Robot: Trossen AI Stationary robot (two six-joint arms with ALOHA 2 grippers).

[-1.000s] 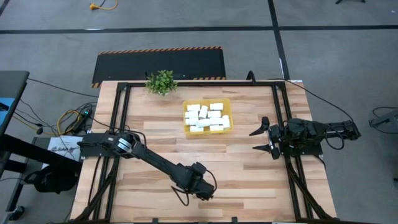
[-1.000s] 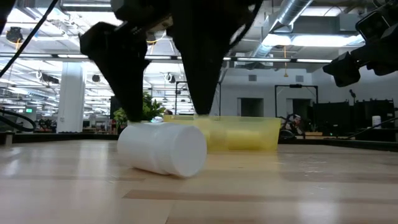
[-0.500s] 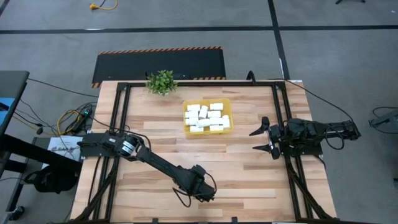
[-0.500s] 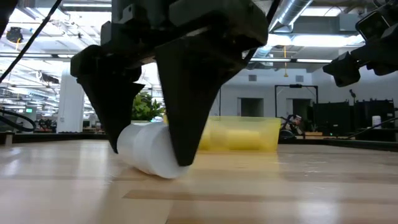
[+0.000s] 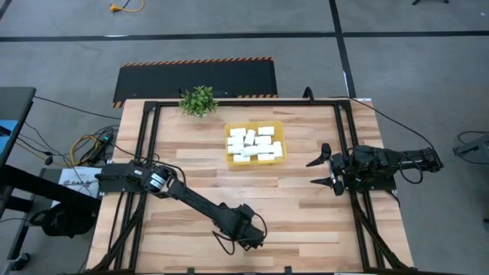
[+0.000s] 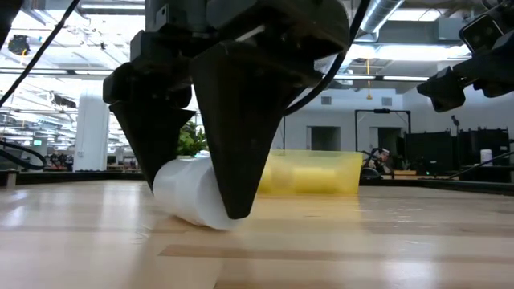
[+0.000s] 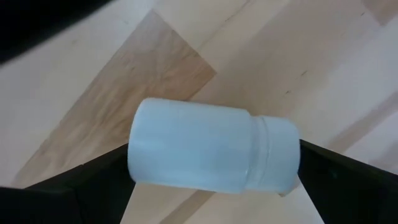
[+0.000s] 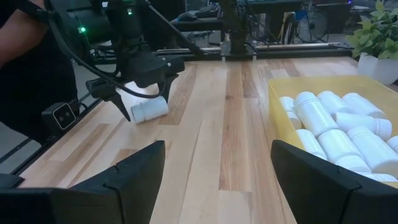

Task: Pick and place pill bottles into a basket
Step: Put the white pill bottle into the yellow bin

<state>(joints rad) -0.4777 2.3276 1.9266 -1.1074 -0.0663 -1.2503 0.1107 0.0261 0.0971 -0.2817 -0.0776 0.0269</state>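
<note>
The left tool (image 6: 205, 193) is set low at the near middle of the desk (image 5: 306, 221), its fingers spread wide on either side of a lone pill bottle (image 7: 211, 154) lying on its side; contact cannot be made out. The bottle could be rolled away or squeezed out crookedly if the fingers are closed off-centre on its round body. Farther back, the basket (image 5: 278, 137) is seen already loaded with bottles. At the right edge, the right tool (image 5: 325, 171) is held waiting, partly spread and empty.
</note>
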